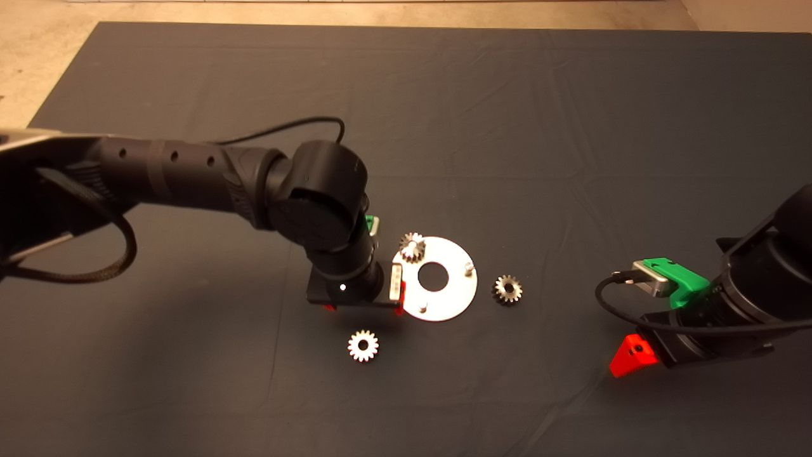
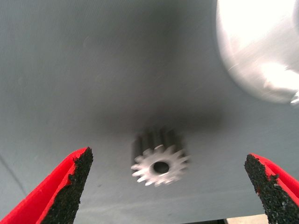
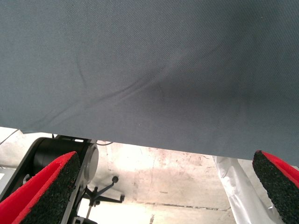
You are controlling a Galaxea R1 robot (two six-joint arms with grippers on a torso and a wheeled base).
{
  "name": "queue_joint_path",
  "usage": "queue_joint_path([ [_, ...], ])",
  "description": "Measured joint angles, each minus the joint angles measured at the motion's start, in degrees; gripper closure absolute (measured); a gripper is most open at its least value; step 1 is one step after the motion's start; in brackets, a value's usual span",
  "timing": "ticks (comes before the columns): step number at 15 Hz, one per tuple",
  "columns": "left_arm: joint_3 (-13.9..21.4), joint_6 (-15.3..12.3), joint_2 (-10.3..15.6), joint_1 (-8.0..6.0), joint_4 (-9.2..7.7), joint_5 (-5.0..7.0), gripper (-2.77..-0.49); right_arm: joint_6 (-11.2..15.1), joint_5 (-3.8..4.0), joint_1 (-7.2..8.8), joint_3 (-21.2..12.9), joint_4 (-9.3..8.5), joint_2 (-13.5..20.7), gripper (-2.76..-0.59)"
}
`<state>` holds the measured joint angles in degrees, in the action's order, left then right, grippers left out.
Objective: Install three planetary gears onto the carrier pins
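While flat, gear [image 2: 160,164] bore upward

Dim warm light; glare on disc [image 1: 444,298]; wrist-view gear [image 2: 160,164] blurred

A robot lab: dark mat [image 1: 571,127] over concrete floor [image 1: 38,57]

In the head view the left arm hid most of the left gripper [image 1: 363,309], showing only red slivers. The disc [image 2: 254,51] was cut off in the left wrist view, where the gear [image 2: 160,166] looked blurred, perhaps tilted.
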<state>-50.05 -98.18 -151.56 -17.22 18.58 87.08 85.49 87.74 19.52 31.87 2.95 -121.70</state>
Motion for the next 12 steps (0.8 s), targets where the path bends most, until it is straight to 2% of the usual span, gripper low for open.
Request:
queue_joint_path([
  [3,1.8,-1.4,1.7,1.37,1.49,0.21,-2.33,0.0,-0.02,0.0,0.0,0.0,0.0,-2.76],
  [7,3.8,-3.2,1.9,2.56,2.74,0.27,-2.33,0.0,0.0,0.0,0.0,0.0,0.0,-2.76],
  [12,4.3,-4.1,2.1,4.38,4.07,0.33,-2.33,0.0,0.0,0.0,0.0,0.0,0.1,-2.76],
])
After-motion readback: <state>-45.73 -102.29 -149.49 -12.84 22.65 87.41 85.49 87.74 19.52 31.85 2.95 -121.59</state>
